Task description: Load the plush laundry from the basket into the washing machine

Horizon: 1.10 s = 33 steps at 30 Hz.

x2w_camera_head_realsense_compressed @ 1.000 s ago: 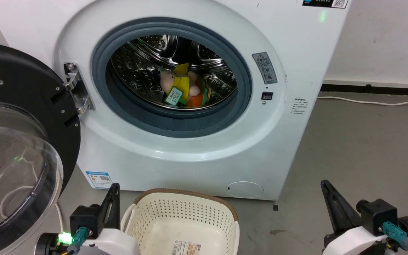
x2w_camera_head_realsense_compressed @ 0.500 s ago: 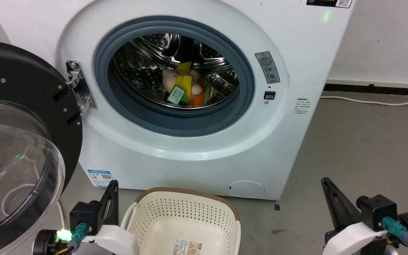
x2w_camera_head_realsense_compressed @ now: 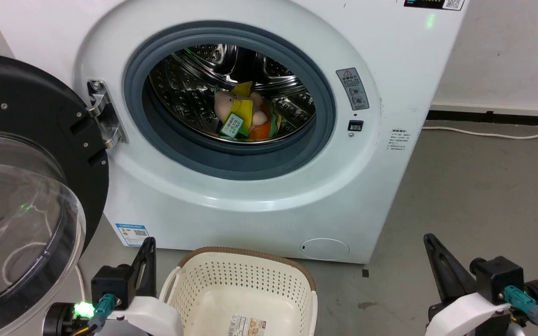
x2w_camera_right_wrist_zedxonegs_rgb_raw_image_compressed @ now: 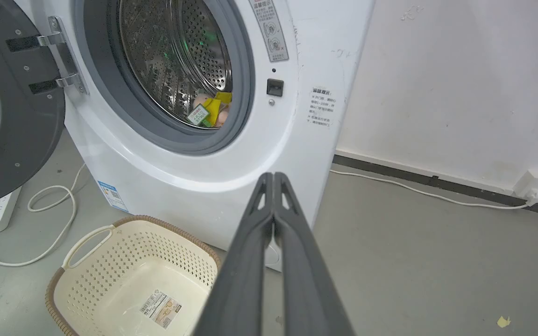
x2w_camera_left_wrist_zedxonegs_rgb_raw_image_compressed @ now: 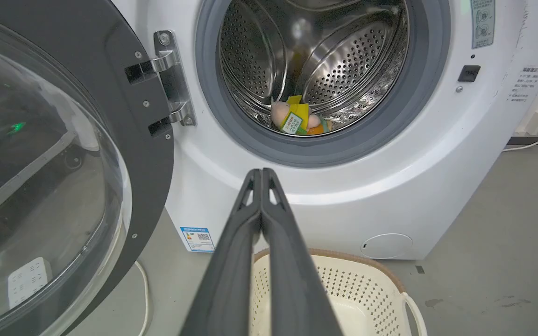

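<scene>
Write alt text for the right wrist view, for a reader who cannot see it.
A plush toy lies in the steel drum of the open white washing machine. Before it stands a cream basket, empty but for a label sticker; the right gripper, shut, points toward the machine.

Plush laundry [x2w_camera_head_realsense_compressed: 243, 117] in washing machine [x2w_camera_head_realsense_compressed: 259, 196] drum; basket [x2w_camera_head_realsense_compressed: 245, 280] before machine.
</scene>
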{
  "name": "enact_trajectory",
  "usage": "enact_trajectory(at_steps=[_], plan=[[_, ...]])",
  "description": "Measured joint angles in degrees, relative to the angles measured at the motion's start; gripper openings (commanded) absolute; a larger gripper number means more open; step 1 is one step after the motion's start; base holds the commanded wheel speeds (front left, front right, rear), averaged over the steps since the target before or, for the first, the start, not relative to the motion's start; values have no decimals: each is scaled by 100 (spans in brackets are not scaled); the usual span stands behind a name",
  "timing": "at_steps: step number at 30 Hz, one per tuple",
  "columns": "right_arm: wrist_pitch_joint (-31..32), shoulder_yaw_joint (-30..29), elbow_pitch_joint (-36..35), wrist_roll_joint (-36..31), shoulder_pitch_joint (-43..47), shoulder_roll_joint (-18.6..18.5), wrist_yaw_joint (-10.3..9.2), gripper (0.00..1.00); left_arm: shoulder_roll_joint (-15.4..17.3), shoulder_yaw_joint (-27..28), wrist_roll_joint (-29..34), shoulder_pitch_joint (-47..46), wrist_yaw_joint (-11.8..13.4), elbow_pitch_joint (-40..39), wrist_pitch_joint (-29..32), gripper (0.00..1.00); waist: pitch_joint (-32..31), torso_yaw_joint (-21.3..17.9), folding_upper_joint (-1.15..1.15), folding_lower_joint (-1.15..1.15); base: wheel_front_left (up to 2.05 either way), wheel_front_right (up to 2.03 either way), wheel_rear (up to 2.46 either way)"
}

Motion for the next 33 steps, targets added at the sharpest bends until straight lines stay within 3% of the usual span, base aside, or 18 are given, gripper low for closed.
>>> enact_trajectory(at_steps=[33], plan=[[0, -2, 1, 0, -4, 0, 0, 0, -1, 2, 0, -1, 0, -1, 0, 0, 0, 0, 0, 0, 0, 0, 0]])
